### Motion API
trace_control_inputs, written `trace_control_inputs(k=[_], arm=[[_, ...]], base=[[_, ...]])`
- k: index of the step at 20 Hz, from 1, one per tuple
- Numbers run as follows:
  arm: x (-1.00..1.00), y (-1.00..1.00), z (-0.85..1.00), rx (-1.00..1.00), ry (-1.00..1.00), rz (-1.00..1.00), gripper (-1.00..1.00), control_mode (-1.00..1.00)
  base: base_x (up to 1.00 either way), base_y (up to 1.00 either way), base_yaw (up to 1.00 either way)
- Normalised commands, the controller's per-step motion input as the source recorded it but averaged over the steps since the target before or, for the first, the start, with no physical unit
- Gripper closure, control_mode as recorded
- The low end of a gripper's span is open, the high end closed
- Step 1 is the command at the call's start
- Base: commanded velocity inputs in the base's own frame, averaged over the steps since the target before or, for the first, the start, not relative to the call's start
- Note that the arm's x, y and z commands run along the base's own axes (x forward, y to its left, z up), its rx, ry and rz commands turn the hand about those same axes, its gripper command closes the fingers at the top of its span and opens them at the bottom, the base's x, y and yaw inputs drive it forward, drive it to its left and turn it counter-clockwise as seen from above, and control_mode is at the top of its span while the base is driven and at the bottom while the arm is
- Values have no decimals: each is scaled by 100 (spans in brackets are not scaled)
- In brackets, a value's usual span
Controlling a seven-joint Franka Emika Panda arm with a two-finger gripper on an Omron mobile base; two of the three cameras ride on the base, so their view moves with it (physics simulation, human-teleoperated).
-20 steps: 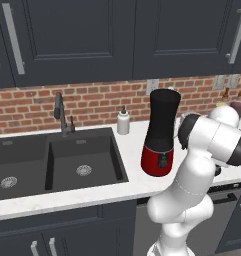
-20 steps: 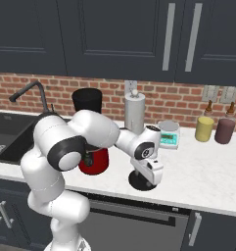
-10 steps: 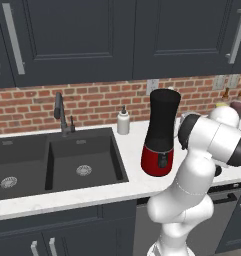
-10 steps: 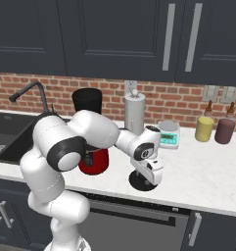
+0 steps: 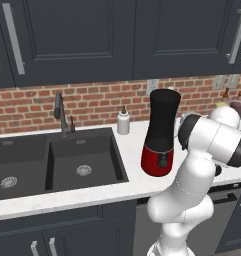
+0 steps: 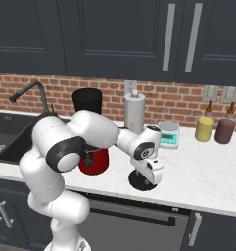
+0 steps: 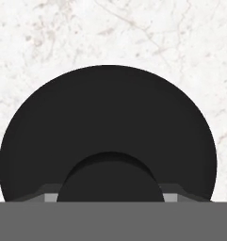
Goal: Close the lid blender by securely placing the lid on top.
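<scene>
Nothing has visibly moved since the earlier pictures: the arm holds the same pose and the counter looks the same. In the hand view, the lid (image 7: 108,136) lies flat on the white marble counter (image 7: 49,37), its knob between the finger tips (image 7: 46,193); whether they press it cannot be told. In the right base view the gripper (image 6: 148,179) sits low over the lid (image 6: 137,182) near the counter's front edge. Behind, to its left, the blender (image 6: 92,132) stands upright, its jar uncovered.
</scene>
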Motion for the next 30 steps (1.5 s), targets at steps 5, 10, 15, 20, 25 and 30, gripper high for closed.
trace_control_inputs(k=[5,10,15,20,25,30], arm=[[-6,-1,57,12,-19,0,100,-100],[-17,0,99,13,-37,0,100,-100],[-9,0,100,15,-44,-5,100,-100],[-3,1,100,12,-42,-11,100,-100],[-3,4,100,8,-38,-13,100,-100],[-3,3,100,2,-27,-11,100,-100]], base=[[0,0,0],[0,0,0],[0,0,0],[0,0,0],[0,0,0],[0,0,0]])
